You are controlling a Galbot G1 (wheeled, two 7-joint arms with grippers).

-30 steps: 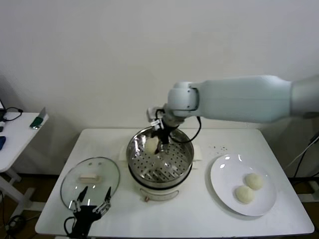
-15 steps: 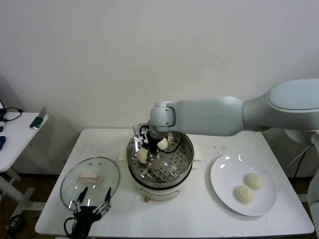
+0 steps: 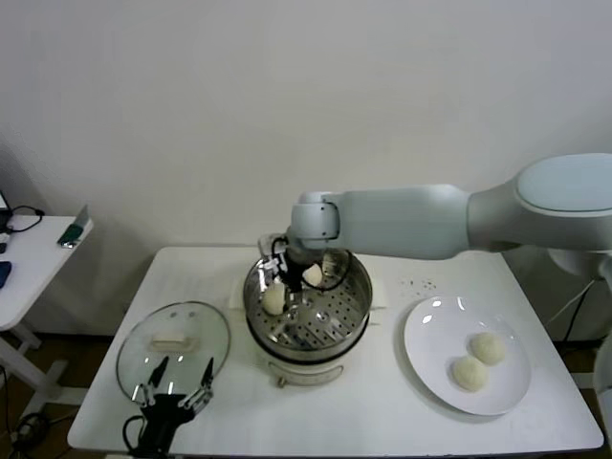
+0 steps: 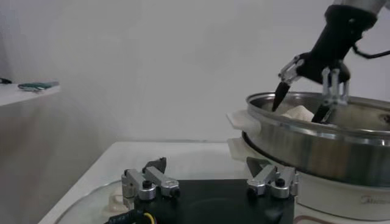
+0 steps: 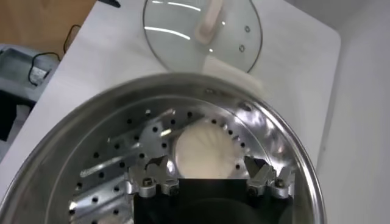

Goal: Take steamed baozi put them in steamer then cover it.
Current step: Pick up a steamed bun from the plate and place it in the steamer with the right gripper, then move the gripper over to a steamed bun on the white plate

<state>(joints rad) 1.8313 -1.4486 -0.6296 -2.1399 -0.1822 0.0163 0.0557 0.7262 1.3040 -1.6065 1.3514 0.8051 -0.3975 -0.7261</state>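
One white table (image 3: 382, 421) (pale wall (image 3: 287, 96))

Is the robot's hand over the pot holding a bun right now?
No. The right hand is open above the steamer, with a baozi lying loose on the tray beneath it. The left hand holds nothing either.

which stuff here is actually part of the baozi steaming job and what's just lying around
Part of the job:
- two baozi in the steamer
- two baozi on the white plate
- steamer
- glass lid flat on the table
- right gripper, open above the tray
- left gripper, open by the lid

Just lying about:
- green object on the side table
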